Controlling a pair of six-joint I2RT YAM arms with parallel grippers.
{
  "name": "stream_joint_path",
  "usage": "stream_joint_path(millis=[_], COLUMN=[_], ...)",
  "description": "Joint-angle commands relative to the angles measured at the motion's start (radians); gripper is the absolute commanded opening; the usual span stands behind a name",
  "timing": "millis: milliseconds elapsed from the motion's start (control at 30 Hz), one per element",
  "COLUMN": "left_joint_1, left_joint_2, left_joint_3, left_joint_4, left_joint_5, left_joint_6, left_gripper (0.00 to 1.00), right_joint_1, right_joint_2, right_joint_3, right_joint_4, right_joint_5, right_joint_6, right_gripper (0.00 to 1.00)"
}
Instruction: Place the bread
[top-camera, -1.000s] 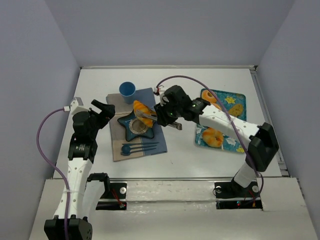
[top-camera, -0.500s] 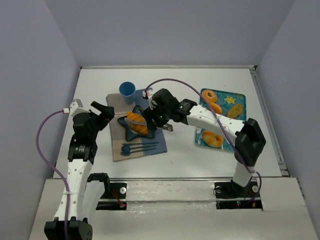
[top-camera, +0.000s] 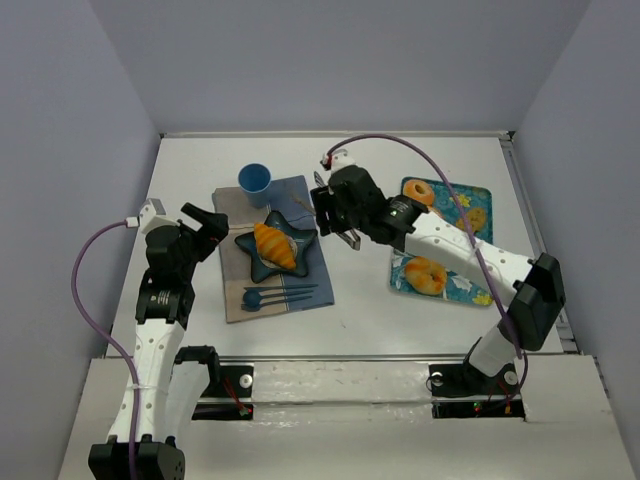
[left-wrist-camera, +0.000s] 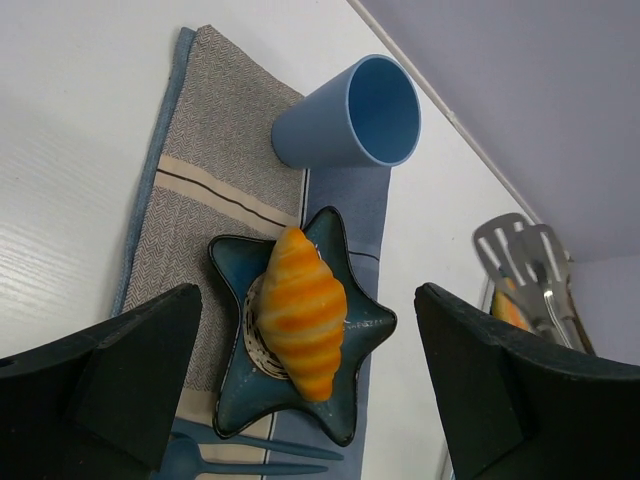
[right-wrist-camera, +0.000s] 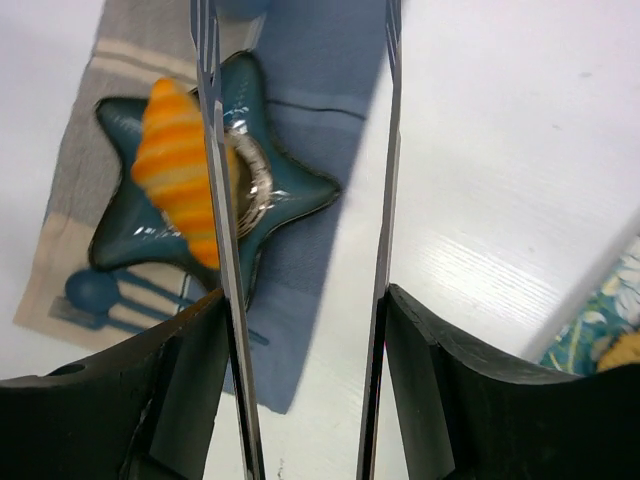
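Note:
The bread, a golden-orange ridged croissant, lies on the blue star plate, free of any gripper. It also shows in the left wrist view on the plate, and in the right wrist view on the plate. My right gripper is shut on metal tongs, whose arms are spread with nothing between them, just right of the plate. My left gripper is open and empty, left of the plate.
A blue cup stands on the striped cloth mat behind the plate. A blue fork and spoon lie in front of it. A floral tray at the right holds a donut and a round bun.
The right gripper's tongs brought the croissant over the star plate, let it go there, and drew back up and to the right. The left arm has not moved.

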Motion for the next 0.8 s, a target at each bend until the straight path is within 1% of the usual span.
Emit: stream_joint_path(millis=[0, 100, 233, 400, 533, 567, 633, 667, 700, 733, 767], left_joint_1=[-0.004, -0.004, -0.004, -0.004, -0.004, -0.004, -0.004, -0.004, -0.004, -0.004, -0.004], left_joint_2=[-0.022, -0.025, -0.023, -0.023, -0.031, -0.037, -0.046, -0.054, -0.055, -0.058, -0.063], left_joint_3=[-0.005, -0.005, -0.002, 0.006, 0.012, 0.012, 0.014, 0.014, 0.017, 0.02, 0.026], left_joint_4=[0.016, 0.015, 0.012, 0.0, -0.007, -0.01, -0.013, -0.016, -0.019, -0.031, -0.036], left_joint_5=[-0.009, -0.01, -0.009, 0.014, 0.031, 0.03, 0.026, 0.023, 0.02, 0.011, 0.008], left_joint_6=[0.003, 0.001, 0.0, 0.001, -0.011, -0.015, -0.017, -0.019, -0.017, -0.017, -0.016], left_gripper=[0.99, 0.99, 0.99, 0.99, 0.99, 0.99, 0.99, 0.99, 0.99, 0.99, 0.99], right_joint_1=[-0.059, -0.101, -0.134, -0.197, -0.197, -0.197, -0.197, -0.197, -0.197, -0.197, -0.197], right_joint_2=[-0.052, -0.02, 0.041, 0.101, 0.146, 0.163, 0.169, 0.167, 0.16, 0.151, 0.132], right_joint_3=[-0.056, -0.083, -0.103, -0.137, -0.156, -0.156, -0.16, -0.162, -0.168, -0.171, -0.175], right_joint_4=[0.07, 0.071, 0.087, 0.116, 0.134, 0.131, 0.133, 0.133, 0.131, 0.131, 0.13], right_joint_5=[0.232, 0.218, 0.204, 0.192, 0.149, 0.132, 0.119, 0.118, 0.117, 0.126, 0.135], right_joint_6=[0.128, 0.151, 0.158, 0.192, 0.171, 0.16, 0.157, 0.157, 0.158, 0.158, 0.155], right_gripper=[0.65, 0.65, 0.72, 0.73, 0.77, 0.8, 0.83, 0.9, 0.93, 1.0, 1.0])
